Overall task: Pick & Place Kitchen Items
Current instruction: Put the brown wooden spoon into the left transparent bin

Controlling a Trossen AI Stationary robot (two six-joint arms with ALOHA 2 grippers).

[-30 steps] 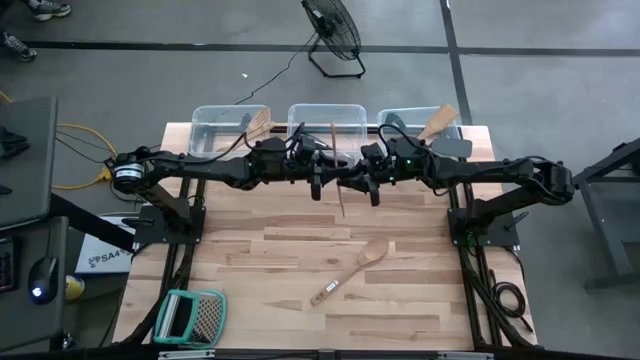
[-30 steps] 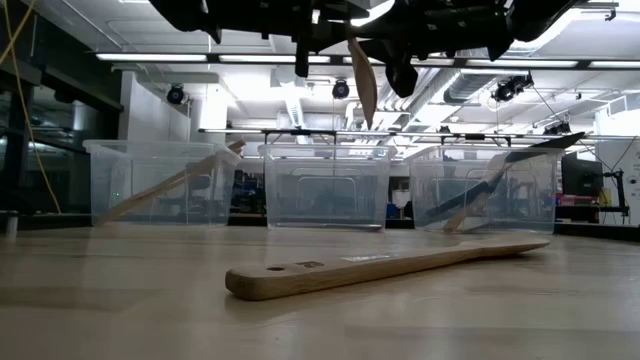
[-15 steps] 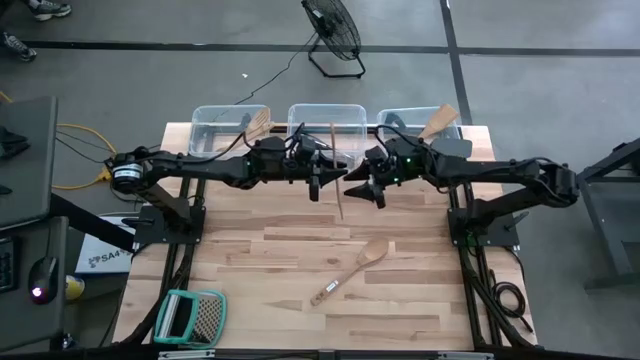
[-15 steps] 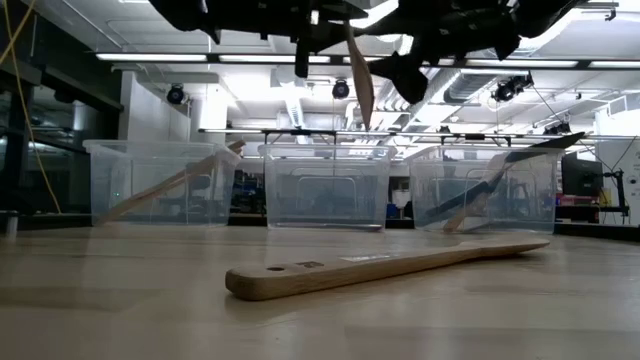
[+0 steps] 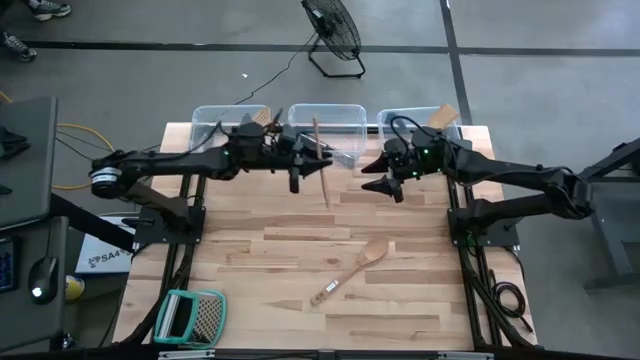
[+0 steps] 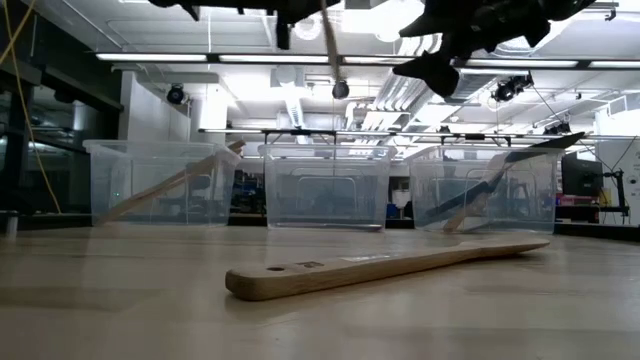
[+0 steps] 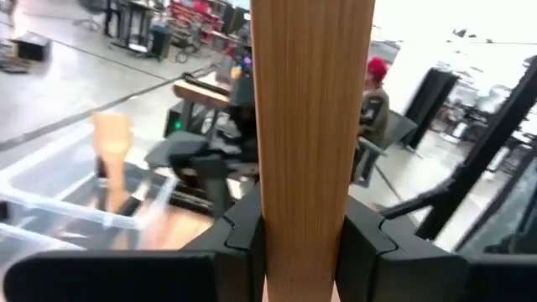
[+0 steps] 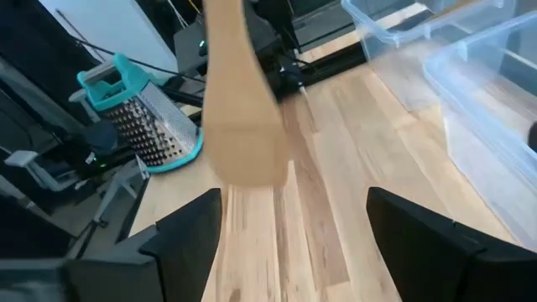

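A pale wooden utensil [image 5: 321,165] hangs in the air over the table's far middle, in front of the middle clear bin [image 5: 328,112], with my left gripper [image 5: 314,166] shut on it. In the low view its lower end [image 6: 337,78] shows high above the table. My right gripper [image 5: 386,187] stands open to its right, apart from it; its wrist view shows the utensil's rounded end [image 8: 243,126] ahead of its spread fingers. A wooden spoon [image 5: 350,272] lies flat on the table's near middle. My left gripper pinches the wooden utensil's flat shaft [image 7: 304,193] between its two fingers [image 7: 243,239], one on each narrow edge. The fingers come level from the table's left and lie across it. The utensil is lifted clear and steeply tilted, its lower end toward the table's near side.
Three clear bins line the far edge: the left bin [image 5: 222,128] holds a wooden spatula [image 5: 258,122], the right bin [image 5: 408,120] a wooden spatula [image 5: 438,122] and a dark utensil [image 5: 452,147]. A teal-framed grater [image 5: 190,318] lies at the near left corner.
My right gripper has opened, let go of the wooden utensil and drawn back toward the table's right edge. My left gripper has carried the utensil toward the table's left and far edge and upward; it stays tilted and clear of the table.
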